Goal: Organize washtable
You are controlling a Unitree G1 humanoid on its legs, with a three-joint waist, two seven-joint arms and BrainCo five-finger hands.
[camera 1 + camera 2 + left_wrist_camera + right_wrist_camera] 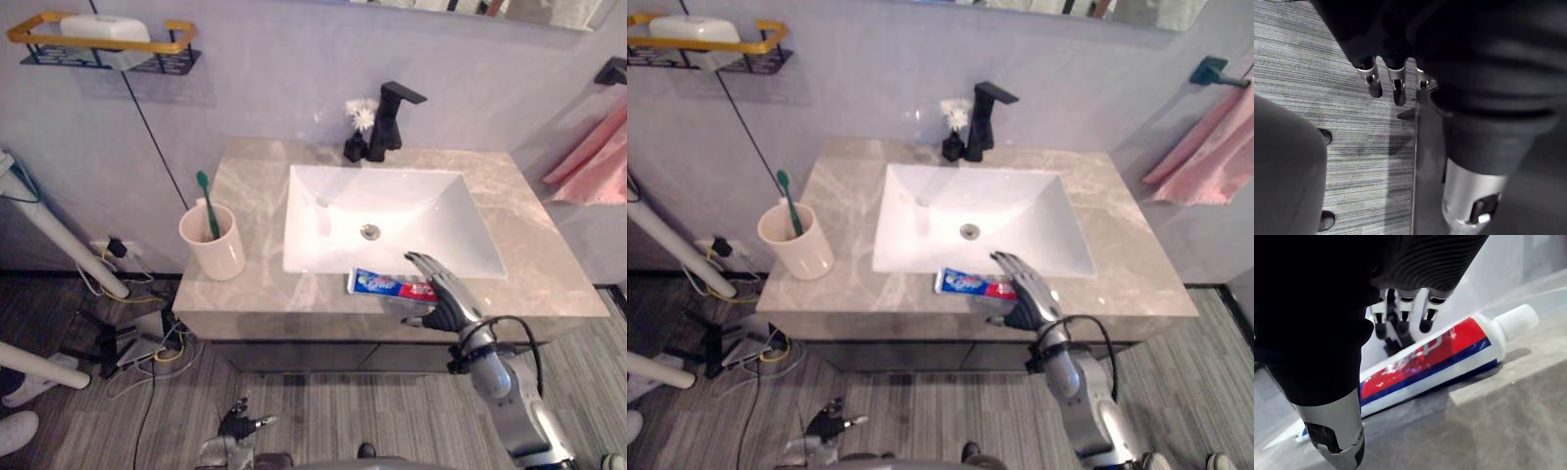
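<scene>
Shelf: a shelf (181,37) with a yellow rail hangs on the wall, high up and far left of the sink (431,215). A white soap (105,29) lies on it.
Cup: a cup (217,250) stands on the counter (255,186) just left of the sink. A green toothbrush (207,201) stands in it.
Left hand: the left hand (238,423) hangs low over the floor, in front of the sink and to its left. Its fingers are loose and hold nothing.
Tap: a black tap (387,122) stands behind the sink.
Toothpaste: the toothpaste (382,284) lies flat on the counter just in front of the sink.
Right hand: the right hand (446,299) is over the red end of the toothpaste. Its fingers reach toward the sink, not closed round anything.
Towel: a pink towel (598,162) hangs far right of the sink.
</scene>
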